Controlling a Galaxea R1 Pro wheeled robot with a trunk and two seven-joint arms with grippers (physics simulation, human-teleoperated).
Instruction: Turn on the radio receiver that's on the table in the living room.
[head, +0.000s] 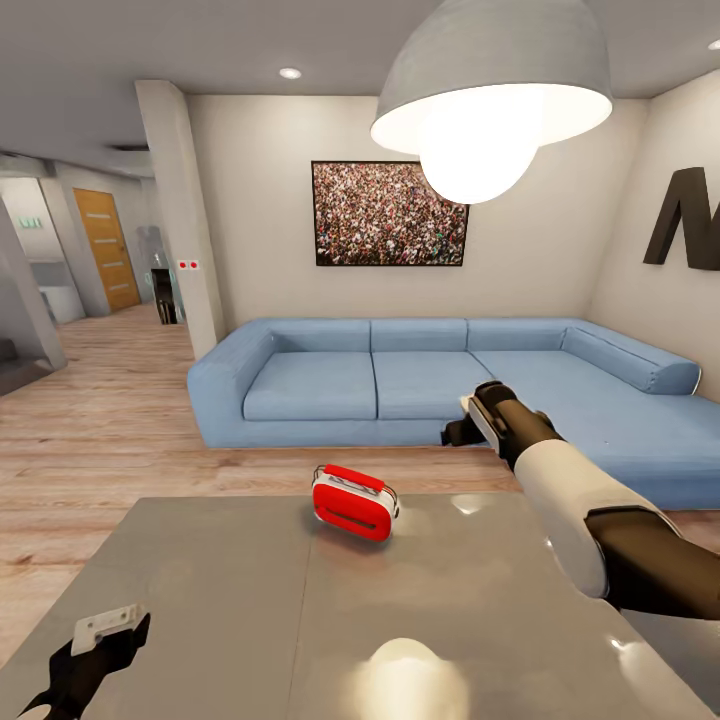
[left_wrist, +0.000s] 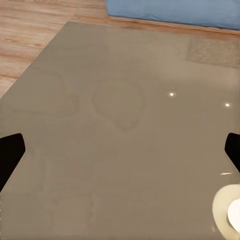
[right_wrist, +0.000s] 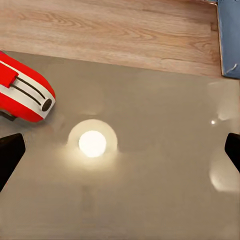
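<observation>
The red radio receiver (head: 353, 501) stands near the far edge of the glossy grey table (head: 230, 600), with its handle on top. In the right wrist view the radio receiver (right_wrist: 22, 92) lies off to one side, clear of the fingers. My right gripper (right_wrist: 120, 152) hovers open over the bare table (right_wrist: 150, 200), to the right of the radio and apart from it. In the head view the right gripper (head: 462, 425) is raised above the table's far right edge. My left gripper (head: 95, 650) is low at the table's near left, and the left gripper (left_wrist: 120, 150) is open over the bare table top (left_wrist: 120, 75).
A blue L-shaped sofa (head: 400, 385) stands beyond the table, on the wood plank floor (head: 100, 440). A framed crowd picture (head: 390, 213) hangs on the beige wall. A pendant lamp (head: 490, 90) hangs overhead, and its glare (right_wrist: 92, 143) reflects on the table.
</observation>
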